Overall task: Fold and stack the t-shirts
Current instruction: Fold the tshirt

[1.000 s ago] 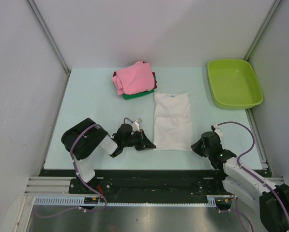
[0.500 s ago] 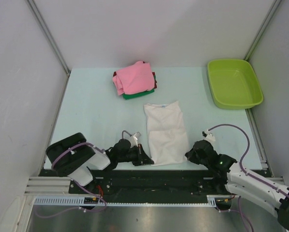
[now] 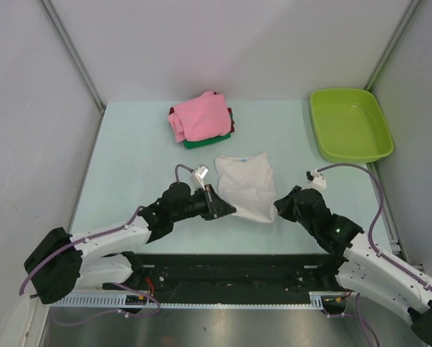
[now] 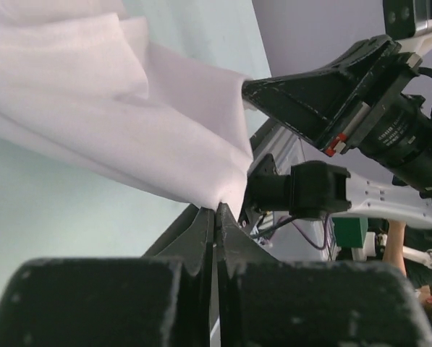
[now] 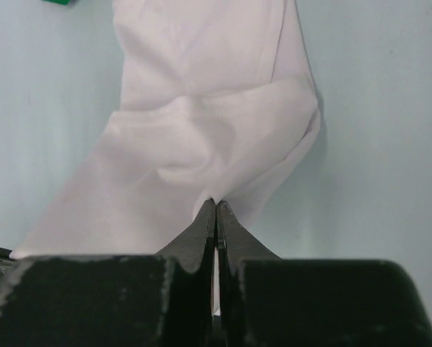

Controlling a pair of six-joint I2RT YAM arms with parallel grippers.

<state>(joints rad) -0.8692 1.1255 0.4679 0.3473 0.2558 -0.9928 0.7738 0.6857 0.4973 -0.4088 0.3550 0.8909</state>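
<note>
The white t-shirt point(image 3: 244, 186) lies in the middle of the table, its near hem lifted and bunched. My left gripper point(image 3: 229, 210) is shut on the shirt's near left corner, seen in the left wrist view point(image 4: 217, 206) with the white cloth point(image 4: 129, 116) hanging from it. My right gripper point(image 3: 276, 207) is shut on the near right corner, seen in the right wrist view point(image 5: 216, 202) with the white shirt point(image 5: 201, 137) stretching away. A folded pink t-shirt point(image 3: 201, 116) lies on dark red and green ones point(image 3: 205, 142) at the back.
A lime-green plastic tub point(image 3: 349, 124) stands at the back right. Grey walls close in the table on three sides. The right arm's wrist point(image 4: 331, 87) shows in the left wrist view.
Both grippers have lifted the white shirt's near hem. The shirt now looks shorter and bunched. Both arms have risen.
</note>
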